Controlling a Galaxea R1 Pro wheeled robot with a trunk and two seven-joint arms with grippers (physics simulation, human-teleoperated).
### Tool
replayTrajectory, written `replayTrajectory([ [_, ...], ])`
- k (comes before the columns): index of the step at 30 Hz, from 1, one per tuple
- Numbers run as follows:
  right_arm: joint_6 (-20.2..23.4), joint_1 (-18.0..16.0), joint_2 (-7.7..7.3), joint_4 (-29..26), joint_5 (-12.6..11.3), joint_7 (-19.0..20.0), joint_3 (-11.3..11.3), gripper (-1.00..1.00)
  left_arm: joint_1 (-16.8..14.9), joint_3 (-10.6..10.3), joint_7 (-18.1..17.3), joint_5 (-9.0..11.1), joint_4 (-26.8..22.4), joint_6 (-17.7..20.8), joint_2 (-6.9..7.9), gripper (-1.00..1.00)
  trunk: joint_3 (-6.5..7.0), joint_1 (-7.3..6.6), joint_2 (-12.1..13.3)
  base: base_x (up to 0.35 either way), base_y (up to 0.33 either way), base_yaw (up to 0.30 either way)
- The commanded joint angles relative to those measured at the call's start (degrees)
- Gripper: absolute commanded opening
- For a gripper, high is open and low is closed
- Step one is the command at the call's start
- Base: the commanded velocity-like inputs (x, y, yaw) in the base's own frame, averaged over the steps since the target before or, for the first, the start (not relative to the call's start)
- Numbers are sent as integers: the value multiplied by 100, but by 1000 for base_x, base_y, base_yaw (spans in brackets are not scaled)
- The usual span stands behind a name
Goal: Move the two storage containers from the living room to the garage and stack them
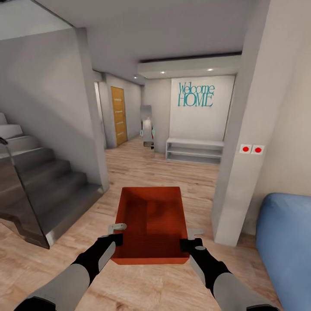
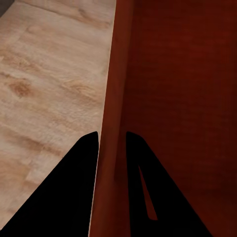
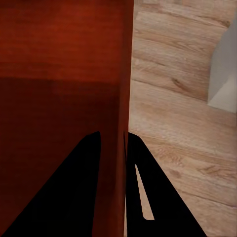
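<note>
- Grippers: left gripper (image 1: 115, 236) and right gripper (image 1: 188, 242), each clamped over a side wall of the storage container (image 1: 150, 224), one finger inside, one outside; the left wrist view (image 2: 112, 148) and right wrist view (image 3: 112, 143) show the wall pinched between the fingers.
- Storage container: orange-red, open-topped, apparently empty, carried level between both arms above the wood plank floor (image 1: 142, 285).
- Sofa (image 1: 285, 250): blue, to the right.
- Staircase (image 1: 39, 181): grey, to the left.
- Hallway ahead: white shelf (image 1: 194, 150), "Welcome HOME" lettering (image 1: 196, 95), wooden door (image 1: 118, 114).
- Progress: container lifted, in transit; garage not reached, stacking not yet done.
</note>
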Motion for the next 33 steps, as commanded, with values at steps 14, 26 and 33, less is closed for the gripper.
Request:
replayTrajectory([
  [14,24,5,67,6,265,-49,-168,-100,-9,-204,76,268,-16,-46,65,-100,-8,4,-5,122,0,0],
  [26,24,5,74,6,330,-50,-236,-100,-9,-214,76,274,-14,-46,66,-100,-8,4,-5,316,0,0],
  [33,24,5,74,7,326,-49,-235,-100,-9,-214,76,272,-7,-41,66,-100,-8,4,-5,321,0,0],
])
